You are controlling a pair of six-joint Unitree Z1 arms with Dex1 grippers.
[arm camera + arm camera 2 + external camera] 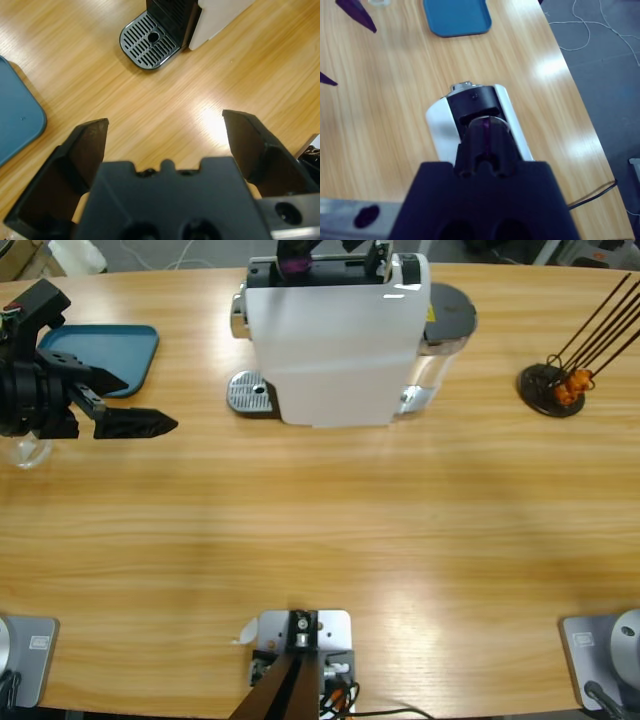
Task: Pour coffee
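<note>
White coffee machine [335, 340] at table [320, 530] far-centre, drip tray [148, 40] bare. Left gripper [165, 135] spread wide, empty, over bare wood beside blue tray [110, 355]. Right gripper [485, 145] above machine top, clamped on purple capsule [485, 131]. Coffee not visible.

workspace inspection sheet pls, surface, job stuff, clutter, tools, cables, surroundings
surface: wooden table, nothing on its middle.
job's things: white coffee machine, its drip tray bare; clear glass partly under the left arm; coffee not seen.
clutter: blue tray; black stand of sticks.
tools: left tool open, holding nothing; right tool over the machine's top, purple thing at it.
cables: white cable on the floor.
surroundings: grey floor.
</note>
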